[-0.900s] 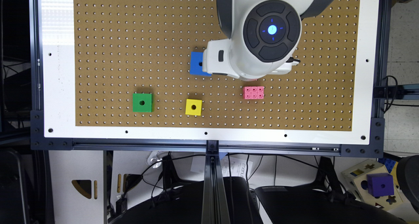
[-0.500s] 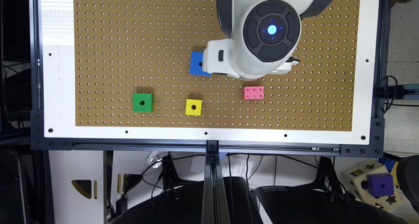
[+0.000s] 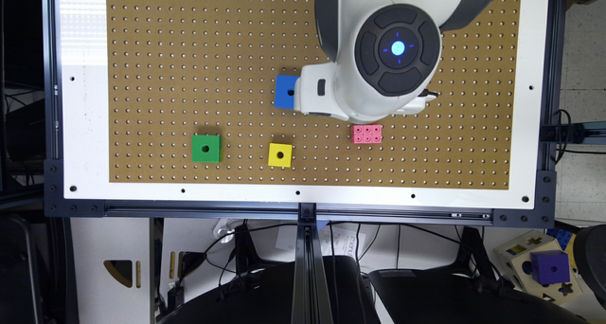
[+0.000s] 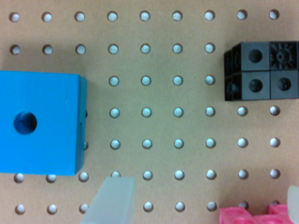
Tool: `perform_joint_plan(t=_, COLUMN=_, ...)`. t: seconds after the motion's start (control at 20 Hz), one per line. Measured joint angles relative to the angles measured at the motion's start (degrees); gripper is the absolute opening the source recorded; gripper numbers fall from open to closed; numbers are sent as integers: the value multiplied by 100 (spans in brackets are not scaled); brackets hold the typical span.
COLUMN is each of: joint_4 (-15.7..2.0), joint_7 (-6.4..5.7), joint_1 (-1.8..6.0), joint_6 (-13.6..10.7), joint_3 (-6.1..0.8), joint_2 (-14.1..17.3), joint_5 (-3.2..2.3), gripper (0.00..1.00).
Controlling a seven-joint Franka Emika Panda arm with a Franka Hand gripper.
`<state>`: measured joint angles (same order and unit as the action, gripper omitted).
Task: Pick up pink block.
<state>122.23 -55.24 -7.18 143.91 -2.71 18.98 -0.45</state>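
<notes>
Brown perforated pegboard, matte. Glossy studded pink block, 2x3, flat just beside white gripper; translucent fingers spread wide, holding nothing.

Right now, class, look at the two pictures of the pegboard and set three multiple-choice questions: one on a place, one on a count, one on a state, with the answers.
1. What lies between the green cube and the pink block in the exterior view?
A. the yellow cube
B. a red cube
C. a purple cube

2. How many single-hole cubes sit on the pegboard?
A. one
B. three
C. five

3. What is the gripper doing?
A. clamping the pink block
B. clamping the blue cube
C. open, holding nothing

Answers: 1 A, the yellow cube sits between them. 2 B, green, yellow and blue. 3 C, the wrist view shows the fingers apart, the pink block's edge showing between.
</notes>
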Motion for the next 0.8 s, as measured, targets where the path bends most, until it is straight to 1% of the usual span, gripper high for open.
perform_joint_plan(t=0.15, joint_4=-230, joint_7=-2, joint_1=-1, joint_6=0, joint_3=-42, joint_2=212, joint_5=0, gripper=100)
perform_joint_plan(t=0.3, joint_4=-382, joint_7=-15, joint_1=-6, joint_6=-1, joint_3=-106, joint_2=351, joint_5=0, gripper=100)
perform_joint_plan(t=0.45, joint_4=-448, joint_7=-35, joint_1=-10, joint_6=-5, joint_3=-183, joint_2=401, joint_5=0, gripper=100)
perform_joint_plan(t=0.65, joint_4=-474, joint_7=-94, joint_1=-15, joint_6=-14, joint_3=-291, joint_2=408, joint_5=0, gripper=100)
perform_joint_plan(t=0.7, joint_4=-475, joint_7=-113, joint_1=-23, joint_6=-14, joint_3=-313, joint_2=408, joint_5=0, gripper=100)
perform_joint_plan(t=0.8, joint_4=-476, joint_7=-123, joint_1=-34, joint_6=-14, joint_3=-333, joint_2=408, joint_5=0, gripper=100)
